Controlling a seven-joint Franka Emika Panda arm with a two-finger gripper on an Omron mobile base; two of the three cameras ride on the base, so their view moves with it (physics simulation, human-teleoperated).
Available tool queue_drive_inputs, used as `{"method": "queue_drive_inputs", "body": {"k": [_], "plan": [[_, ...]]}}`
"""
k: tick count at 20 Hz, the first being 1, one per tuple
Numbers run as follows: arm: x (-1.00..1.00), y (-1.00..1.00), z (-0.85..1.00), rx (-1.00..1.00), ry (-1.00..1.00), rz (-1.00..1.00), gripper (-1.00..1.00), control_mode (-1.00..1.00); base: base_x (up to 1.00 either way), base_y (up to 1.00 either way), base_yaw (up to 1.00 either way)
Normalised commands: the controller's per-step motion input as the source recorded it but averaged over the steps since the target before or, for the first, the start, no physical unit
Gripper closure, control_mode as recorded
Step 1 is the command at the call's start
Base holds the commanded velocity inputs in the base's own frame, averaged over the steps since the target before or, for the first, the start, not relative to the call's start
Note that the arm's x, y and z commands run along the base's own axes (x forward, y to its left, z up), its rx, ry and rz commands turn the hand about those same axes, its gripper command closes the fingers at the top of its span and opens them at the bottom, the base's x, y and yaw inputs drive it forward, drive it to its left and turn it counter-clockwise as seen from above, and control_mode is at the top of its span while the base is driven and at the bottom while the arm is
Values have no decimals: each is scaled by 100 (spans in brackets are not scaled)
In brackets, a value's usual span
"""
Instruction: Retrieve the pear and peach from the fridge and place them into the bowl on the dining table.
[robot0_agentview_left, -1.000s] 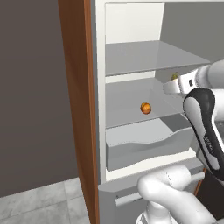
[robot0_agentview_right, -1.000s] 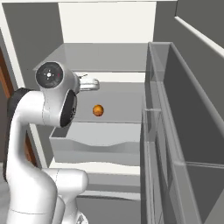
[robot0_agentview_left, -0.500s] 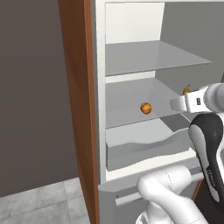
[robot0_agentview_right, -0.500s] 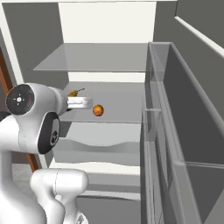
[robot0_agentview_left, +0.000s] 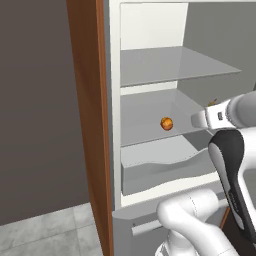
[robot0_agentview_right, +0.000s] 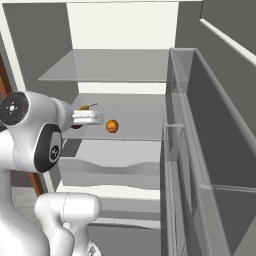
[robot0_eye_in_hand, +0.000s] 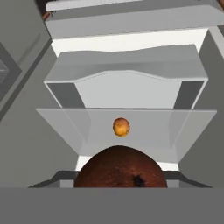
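Holding pear outside fridge (robot0_agentview_left: 150, 75), tool (robot0_agentview_right: 92, 117) level w/ peach (robot0_agentview_right: 112, 126).

Orange peach (robot0_agentview_left: 166, 123); reddish-brown pear (robot0_eye_in_hand: 120, 168), apparently.

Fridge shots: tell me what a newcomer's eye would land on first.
The open fridge, white inside with grey shelves. A small orange fruit sits alone on the middle shelf. In the hand view, a dark reddish-brown fruit looms right in front of the camera; the white arm holds it in front of the fridge at that shelf's level.
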Motion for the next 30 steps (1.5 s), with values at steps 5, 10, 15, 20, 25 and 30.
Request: {"method": "queue_drive_inputs", "body": {"k": [5,10,15,20,25,30], "plan": [[0,0,0,0,0,-2,100,-100,0,0,0],[0,0,0,0,0,-1,100,100,-18,-2,-1],[0,0,0,0,0,0,100,100,-61,-8,0],[0,0,0,0,0,0,100,100,-73,0,8],[0,0,0,0,0,0,100,100,-69,7,34],[0,0,0,0,0,0,100,100,-63,22,50]]}}
